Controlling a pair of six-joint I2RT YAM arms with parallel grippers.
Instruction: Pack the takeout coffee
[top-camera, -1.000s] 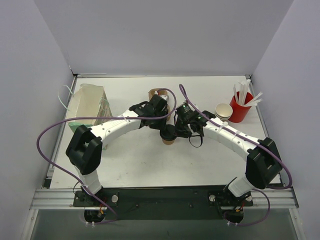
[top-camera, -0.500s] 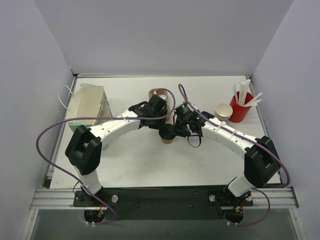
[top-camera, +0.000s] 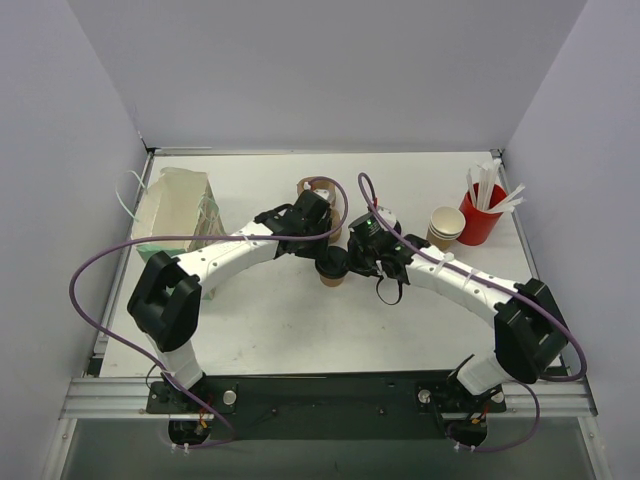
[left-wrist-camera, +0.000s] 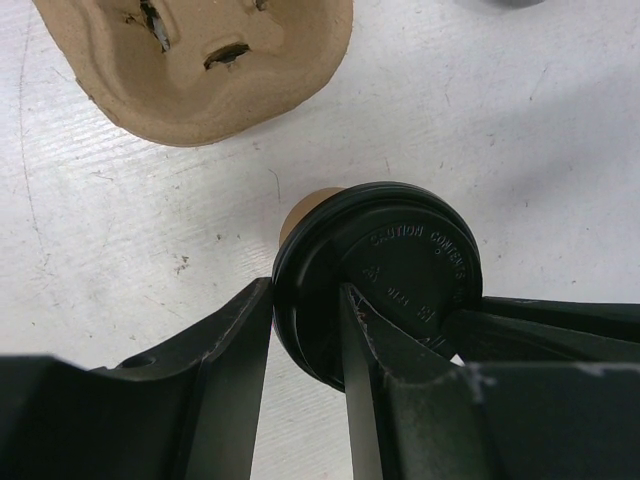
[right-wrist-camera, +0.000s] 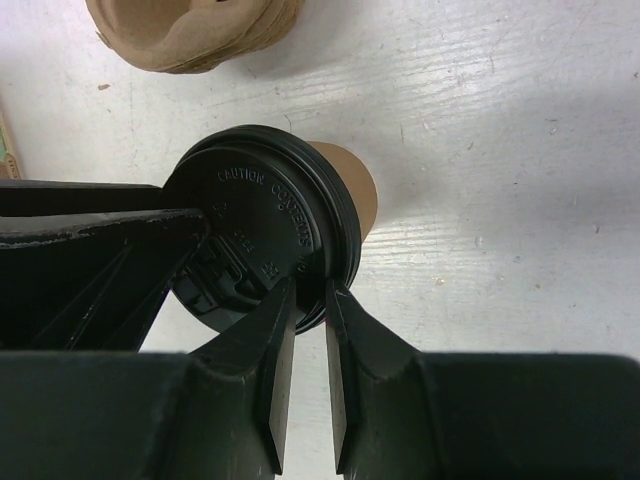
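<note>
The takeout coffee (top-camera: 334, 278) is a brown paper cup with a black lid (left-wrist-camera: 405, 255), standing mid-table. Its brown wall shows past the lid in the left wrist view (left-wrist-camera: 304, 208) and the right wrist view (right-wrist-camera: 352, 178). My left gripper (top-camera: 326, 256) is part open around the lid's rim from the left side (left-wrist-camera: 306, 345). My right gripper (top-camera: 347, 262) is shut on the rim of the lid (right-wrist-camera: 262, 232) from the opposite side (right-wrist-camera: 309, 300). The moulded pulp cup carrier (top-camera: 312, 187) lies just behind, partly hidden by the left arm.
A stack of brown cups (top-camera: 446, 225) and a red cup of white sticks (top-camera: 481, 214) stand at the back right. A translucent bag (top-camera: 180, 212) lies at the left edge. The carrier also shows in the left wrist view (left-wrist-camera: 200, 70) and the right wrist view (right-wrist-camera: 190, 35).
Both grippers and the lidded cup have shifted slightly left and away. The right arm has moved off the stack of brown cups, which now shows more fully.
</note>
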